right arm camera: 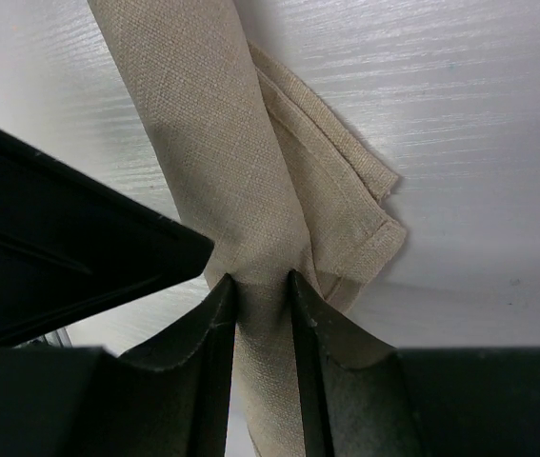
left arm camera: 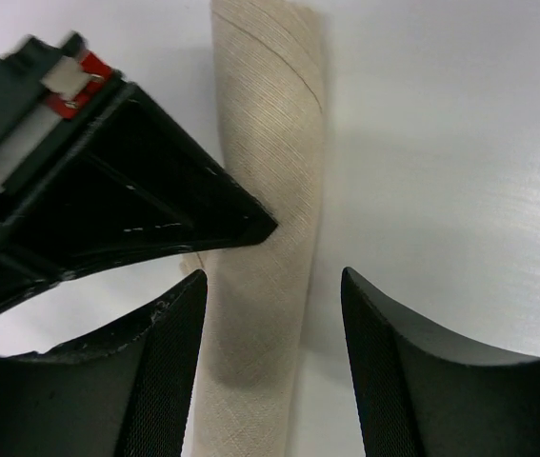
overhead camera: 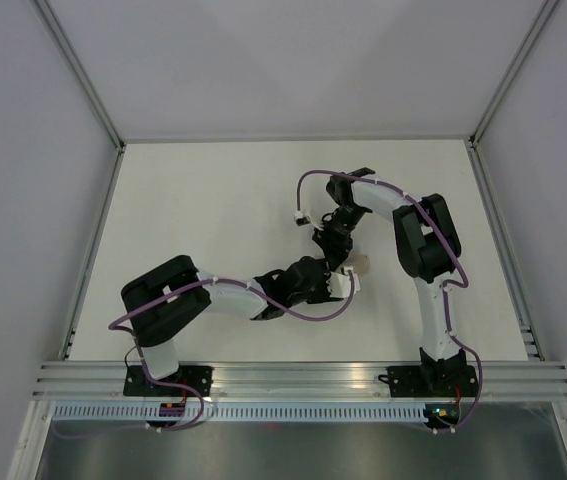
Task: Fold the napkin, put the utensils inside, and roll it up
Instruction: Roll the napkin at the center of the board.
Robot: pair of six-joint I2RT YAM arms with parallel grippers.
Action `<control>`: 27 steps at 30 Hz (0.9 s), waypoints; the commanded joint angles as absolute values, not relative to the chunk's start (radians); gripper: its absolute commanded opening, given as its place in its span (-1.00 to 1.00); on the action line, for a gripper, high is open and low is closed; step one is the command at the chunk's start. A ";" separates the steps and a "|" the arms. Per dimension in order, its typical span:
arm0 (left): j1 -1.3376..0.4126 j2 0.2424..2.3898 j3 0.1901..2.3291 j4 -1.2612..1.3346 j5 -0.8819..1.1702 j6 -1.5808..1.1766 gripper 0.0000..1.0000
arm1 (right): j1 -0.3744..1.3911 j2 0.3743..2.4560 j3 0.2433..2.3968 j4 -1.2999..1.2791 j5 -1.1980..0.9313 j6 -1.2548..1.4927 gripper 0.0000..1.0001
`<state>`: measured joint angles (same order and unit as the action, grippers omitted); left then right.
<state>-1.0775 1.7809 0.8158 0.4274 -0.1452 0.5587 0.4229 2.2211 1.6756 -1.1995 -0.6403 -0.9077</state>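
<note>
On the white tabletop [overhead camera: 213, 200], the tan woven-cloth napkin [right arm camera: 222, 162], rolled into a narrow tube, is clamped in the right gripper [right arm camera: 262, 286] and lies between the parted fingers of the left gripper [left arm camera: 271, 276]; rolling appears near complete, and release likely requires keeping the loose corner [right arm camera: 365, 228] tucked.

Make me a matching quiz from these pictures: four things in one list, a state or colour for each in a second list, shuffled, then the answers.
Things:
1. left gripper
2. right gripper
3. napkin
4. table

States or colours:
A. white
B. fingers pinched shut on the roll
C. tan, rolled into a tube
D. fingers apart, one on each side of the roll

Pairs: 1-D, 2-B, 3-C, 4-A
</note>
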 commanded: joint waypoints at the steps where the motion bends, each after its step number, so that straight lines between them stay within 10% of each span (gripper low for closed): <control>1: -1.078 1.821 0.862 0.358 -0.100 0.653 0.27 | 0.426 2.283 1.689 -1.103 -0.601 -0.931 -0.31; 27: -0.980 1.967 1.081 -0.090 0.144 0.578 -0.14 | 0.377 2.258 1.827 -1.173 -0.744 -0.879 0.33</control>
<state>-0.9771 1.8984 1.0683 0.0471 0.0200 0.6403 0.3859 2.2658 1.7679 -1.2423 -0.6727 -0.8993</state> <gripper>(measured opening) 0.438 0.657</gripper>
